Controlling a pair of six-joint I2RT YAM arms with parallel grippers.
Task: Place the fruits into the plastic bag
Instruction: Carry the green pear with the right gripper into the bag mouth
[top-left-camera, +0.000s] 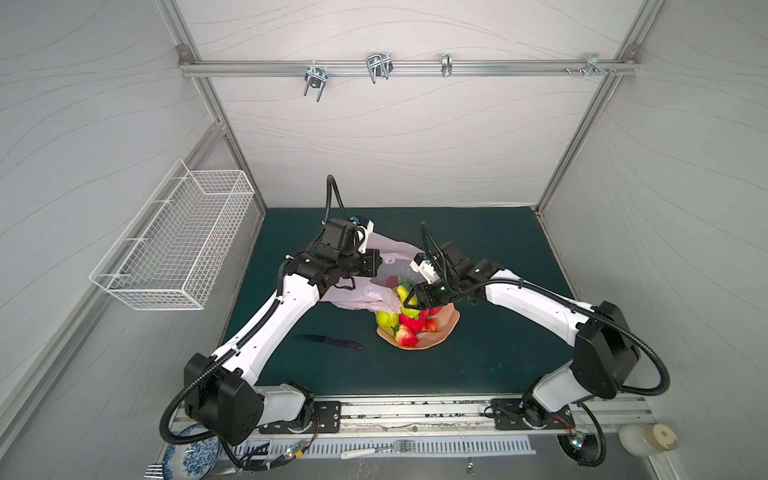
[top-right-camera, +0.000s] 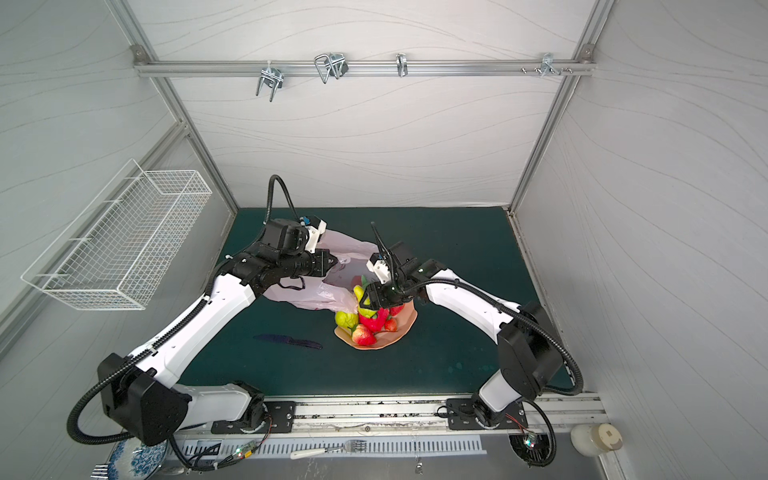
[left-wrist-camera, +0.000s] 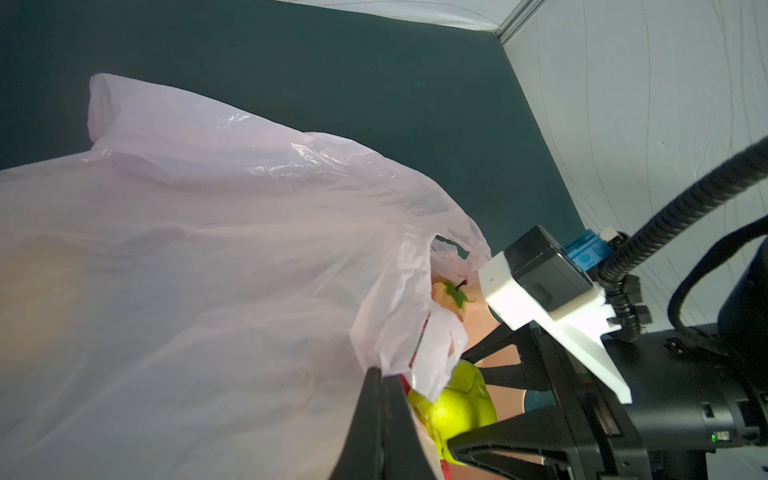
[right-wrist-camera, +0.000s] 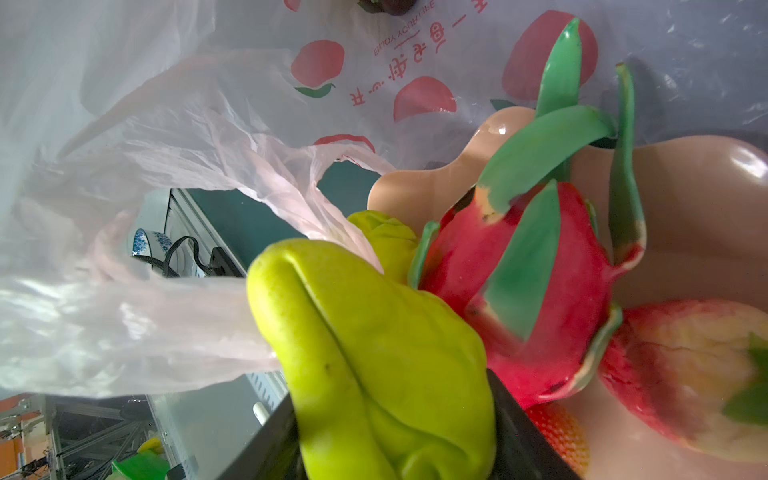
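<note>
Left tool (left-wrist-camera: 378, 374) pinches the rim of the bag (left-wrist-camera: 208, 270), apparently to keep its mouth open beside the bowl (top-left-camera: 449, 322); right tool (top-left-camera: 410, 300) grips a knobbly green fruit (right-wrist-camera: 357, 332), seemingly bound inside.

— Where's the left arm (top-left-camera: 286, 311)?
— It reaches in from the left with the elbow bent and the wrist pointing rightward. The left jaws are pinched tight on the bag's (left-wrist-camera: 208, 249) edge.
— And the right arm (top-left-camera: 536, 309)?
— Stretched in toward the middle, wrist pointing leftward. The right jaws are clamped around a green fruit (right-wrist-camera: 374, 353).
</note>
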